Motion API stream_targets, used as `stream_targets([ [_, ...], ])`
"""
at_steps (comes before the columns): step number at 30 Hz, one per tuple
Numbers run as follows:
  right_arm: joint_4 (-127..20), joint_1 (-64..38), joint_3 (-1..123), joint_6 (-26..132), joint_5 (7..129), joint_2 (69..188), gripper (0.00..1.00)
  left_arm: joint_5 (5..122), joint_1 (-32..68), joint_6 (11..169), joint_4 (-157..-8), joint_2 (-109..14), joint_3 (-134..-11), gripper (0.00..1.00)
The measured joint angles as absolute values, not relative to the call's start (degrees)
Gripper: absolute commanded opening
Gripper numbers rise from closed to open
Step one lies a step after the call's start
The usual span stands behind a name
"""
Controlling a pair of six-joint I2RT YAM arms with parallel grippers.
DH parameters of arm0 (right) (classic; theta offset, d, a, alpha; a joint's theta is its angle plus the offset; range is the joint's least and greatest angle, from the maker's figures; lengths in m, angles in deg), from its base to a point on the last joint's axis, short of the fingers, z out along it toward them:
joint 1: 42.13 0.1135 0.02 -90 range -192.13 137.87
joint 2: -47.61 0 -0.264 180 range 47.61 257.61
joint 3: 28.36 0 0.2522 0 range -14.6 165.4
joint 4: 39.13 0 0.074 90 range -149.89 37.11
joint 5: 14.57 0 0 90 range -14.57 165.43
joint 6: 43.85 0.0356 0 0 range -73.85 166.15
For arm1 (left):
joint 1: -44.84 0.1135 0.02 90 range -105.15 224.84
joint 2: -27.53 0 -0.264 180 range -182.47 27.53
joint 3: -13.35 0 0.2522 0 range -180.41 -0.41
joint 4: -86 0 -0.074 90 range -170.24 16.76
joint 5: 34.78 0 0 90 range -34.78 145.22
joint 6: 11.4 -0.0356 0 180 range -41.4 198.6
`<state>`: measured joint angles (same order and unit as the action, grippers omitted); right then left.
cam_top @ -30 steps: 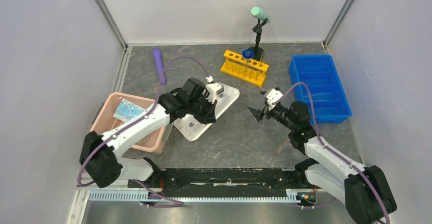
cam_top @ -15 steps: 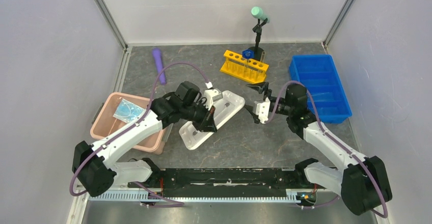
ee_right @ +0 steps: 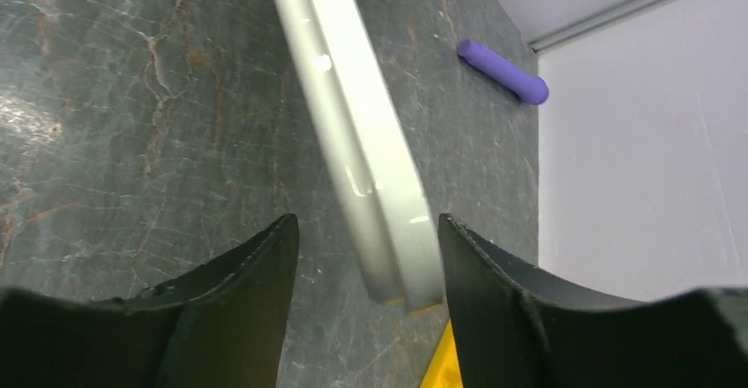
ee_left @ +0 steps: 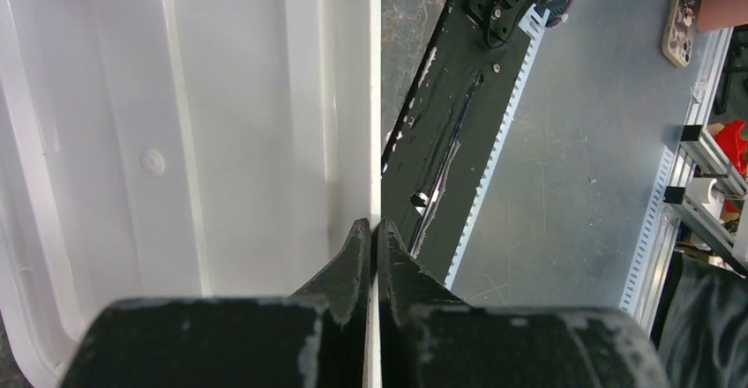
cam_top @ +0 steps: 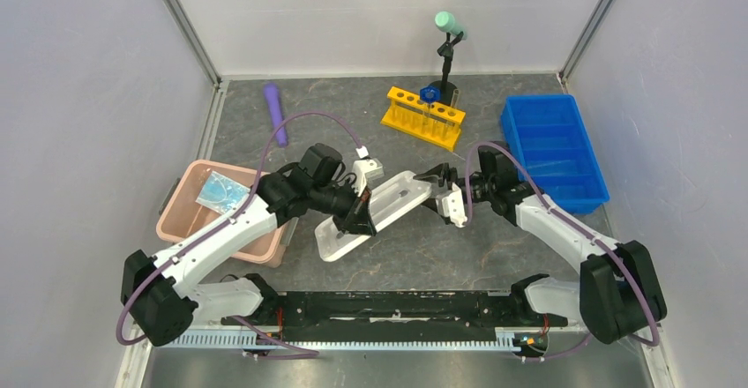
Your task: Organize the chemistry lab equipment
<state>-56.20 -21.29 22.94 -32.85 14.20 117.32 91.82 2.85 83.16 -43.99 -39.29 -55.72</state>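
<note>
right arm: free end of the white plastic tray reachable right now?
Probably yes: its jaws stand open on either side of one end of the white plastic tray, with nothing between. The left arm has its jaws shut on the tray's rim.

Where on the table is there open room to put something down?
Bare table lies at the back between the purple cylinder and the yellow rack, and at the front between the white lid and the black base rail. The middle is crowded: the left hand grips the lid, the right hand straddles its end.
</note>
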Motion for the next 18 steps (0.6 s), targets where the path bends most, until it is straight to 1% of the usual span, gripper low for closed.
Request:
stream_targets([
  [3,-57.23,-21.29,22.94,-34.14,12.49,118.76,0.44,91.82,2.85,83.16,-44.01,-38.7,-55.52,0.02],
  [7,-57.65,-21.29,22.94,-34.75,11.62,119.01,0.3,91.78,2.85,83.16,-44.05,-38.31,-55.5,0.02],
  [9,-58.0,-21.31,22.94,-34.73,11.23,118.98,0.2,91.56,2.85,83.13,-43.94,-38.07,-55.5,0.02],
  [12,-58.54,-21.35,22.92,-34.73,11.18,118.98,0.1,89.51,2.87,83.11,-44.01,-37.04,-55.5,0.05],
  [13,-58.15,-21.38,22.92,-34.23,11.16,118.96,0.08,88.33,2.85,83.11,-44.01,-36.5,-55.5,0.08],
  [17,-53.36,-21.38,22.26,-28.35,11.31,118.63,0.02,82.64,2.39,83.24,-44.43,-34.09,-55.76,0.32],
  [18,-52.69,-21.38,22.18,-26.84,11.51,118.48,0.01,81.0,2.39,83.22,-44.6,-33.57,-55.98,0.36],
])
